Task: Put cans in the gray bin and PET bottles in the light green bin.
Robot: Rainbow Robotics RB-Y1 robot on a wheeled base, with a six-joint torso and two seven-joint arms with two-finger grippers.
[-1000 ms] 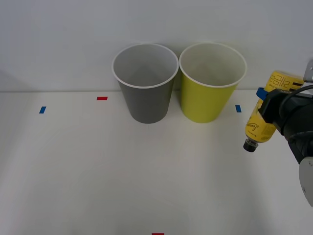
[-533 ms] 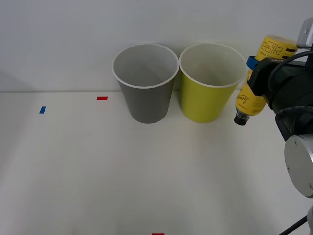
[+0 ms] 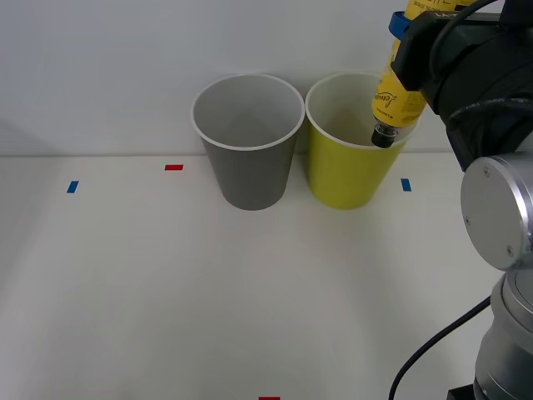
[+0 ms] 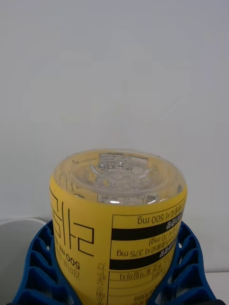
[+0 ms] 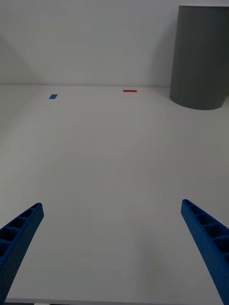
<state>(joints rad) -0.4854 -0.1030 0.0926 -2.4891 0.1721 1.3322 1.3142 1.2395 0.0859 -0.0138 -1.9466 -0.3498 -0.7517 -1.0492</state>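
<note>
The gray bin (image 3: pixel 247 142) and the light green bin (image 3: pixel 358 142) stand side by side at the back of the table. My right gripper (image 3: pixel 410 37) is shut on the PET bottle (image 3: pixel 397 92), a small bottle with a yellow label held cap down. Its black cap hangs just over the right part of the green bin's rim. In the right wrist view the bottle (image 4: pixel 119 224) sits base up between the blue fingers (image 4: pixel 38 267). My left gripper (image 5: pixel 112 252) is open above bare table, with the gray bin (image 5: pixel 200 57) farther off.
Small red tape marks (image 3: pixel 173 167) and blue tape marks (image 3: pixel 72 187) lie on the white table. A white wall rises right behind the bins. Open table stretches in front of the bins and to their left.
My right arm has risen and swung left with the bottle, from beside the green bin to over its rim. The bins and the left arm have not moved.
</note>
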